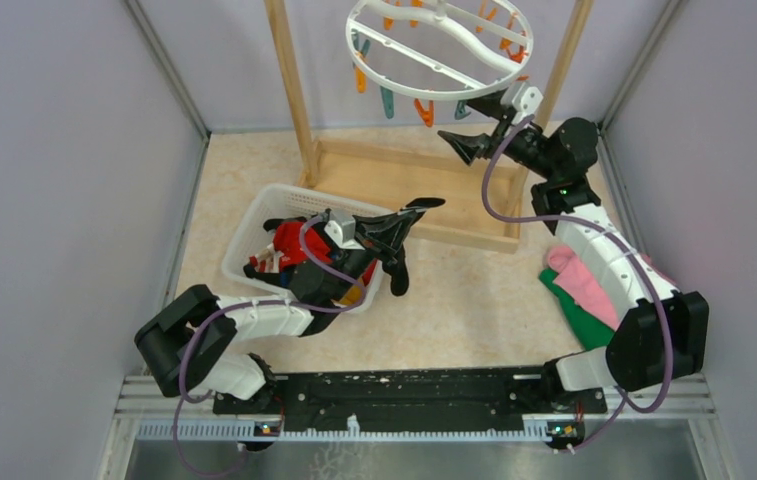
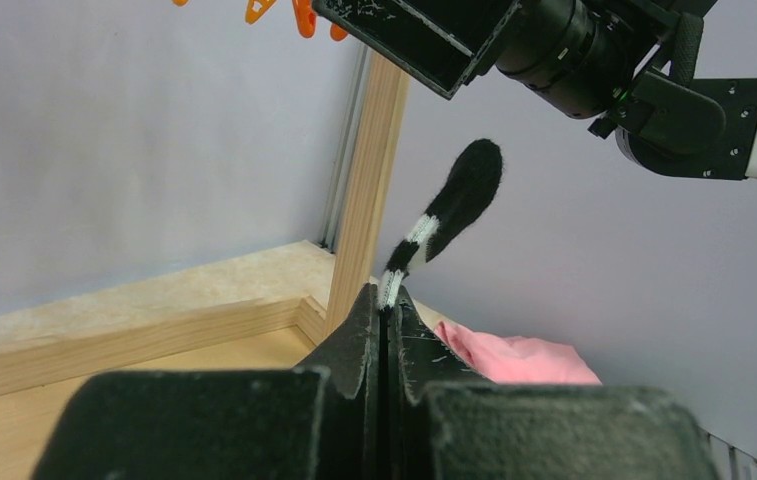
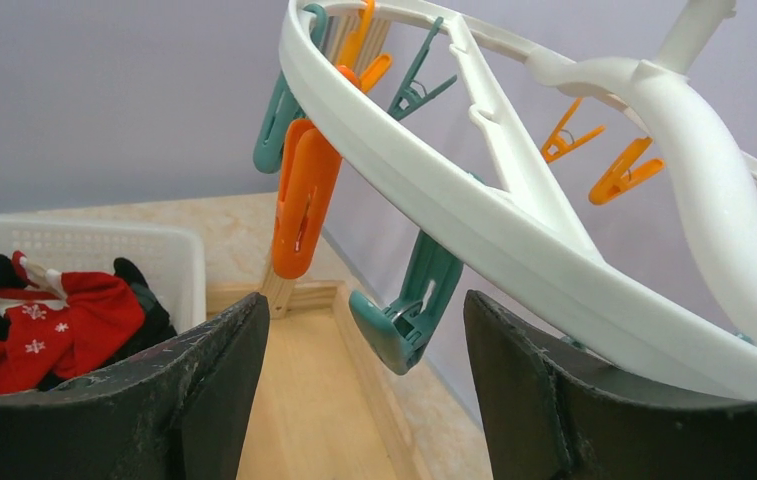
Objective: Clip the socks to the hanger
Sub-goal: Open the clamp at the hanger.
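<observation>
My left gripper (image 1: 409,212) is shut on a black sock with white stripes (image 1: 397,268), held in the air right of the basket. In the left wrist view the sock (image 2: 459,195) sticks up out of the closed fingertips of that gripper (image 2: 386,300). The white round hanger (image 1: 439,45) hangs at the top with orange and teal pegs. My right gripper (image 1: 484,125) is open just under its near rim. In the right wrist view a teal peg (image 3: 409,310) dangles between the open fingers of that gripper (image 3: 366,330), untouched, below the hanger ring (image 3: 454,200). An orange peg (image 3: 299,200) hangs to the left.
A white mesh basket (image 1: 254,225) on the left holds a red dotted sock (image 1: 289,240) and dark socks. The wooden rack frame (image 1: 424,225) stands behind, its posts well away from the held sock. Pink (image 1: 584,280) and green (image 1: 579,315) cloths lie at right.
</observation>
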Controlling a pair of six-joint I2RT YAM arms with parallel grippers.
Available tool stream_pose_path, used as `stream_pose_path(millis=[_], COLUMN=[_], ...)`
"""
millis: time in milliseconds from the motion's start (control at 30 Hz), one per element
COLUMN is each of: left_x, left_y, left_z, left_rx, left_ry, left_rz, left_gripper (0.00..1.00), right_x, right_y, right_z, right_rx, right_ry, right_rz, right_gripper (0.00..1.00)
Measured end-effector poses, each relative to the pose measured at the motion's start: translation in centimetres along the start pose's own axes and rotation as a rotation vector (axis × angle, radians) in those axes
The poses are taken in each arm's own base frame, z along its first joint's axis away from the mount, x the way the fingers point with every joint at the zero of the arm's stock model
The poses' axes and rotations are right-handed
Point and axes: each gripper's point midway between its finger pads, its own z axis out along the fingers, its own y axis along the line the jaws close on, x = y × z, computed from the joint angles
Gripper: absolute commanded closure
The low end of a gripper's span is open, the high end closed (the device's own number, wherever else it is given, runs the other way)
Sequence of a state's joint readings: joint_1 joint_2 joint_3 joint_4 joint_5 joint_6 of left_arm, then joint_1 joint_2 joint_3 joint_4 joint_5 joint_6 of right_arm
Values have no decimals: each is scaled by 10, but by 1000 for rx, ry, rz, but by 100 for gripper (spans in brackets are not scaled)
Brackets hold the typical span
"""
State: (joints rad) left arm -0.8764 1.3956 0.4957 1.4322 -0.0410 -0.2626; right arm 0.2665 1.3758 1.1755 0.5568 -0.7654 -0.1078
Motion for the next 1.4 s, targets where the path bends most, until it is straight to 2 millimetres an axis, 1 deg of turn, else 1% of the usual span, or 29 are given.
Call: stream_pose_path(millis=[200, 400, 533, 1033, 1233, 1400], left_x=[2, -3, -2, -1, 0, 0], left_y=[1, 0, 1, -2, -3, -3], left_z=[-1, -1, -1, -2, -2, -2], left_rx=[-4, -4, -6, 6, 12, 12], left_ry=[11, 5, 12, 23, 30, 32], left_rz=[1, 2, 2, 1, -3, -6], left_gripper=[100, 100, 100, 100, 100, 100], right_x=[0, -7, -9, -23, -29, -30], right_y=[-1, 3, 4, 1, -1, -2], right_z=[2, 5, 6, 4, 4, 3], right_rx=[1, -5, -3, 28, 38, 47], right_ry=[-5, -28, -36, -65, -81, -85], right_rz=[13, 21, 33, 35, 22, 21], right_gripper=[30, 30, 30, 29, 28, 24])
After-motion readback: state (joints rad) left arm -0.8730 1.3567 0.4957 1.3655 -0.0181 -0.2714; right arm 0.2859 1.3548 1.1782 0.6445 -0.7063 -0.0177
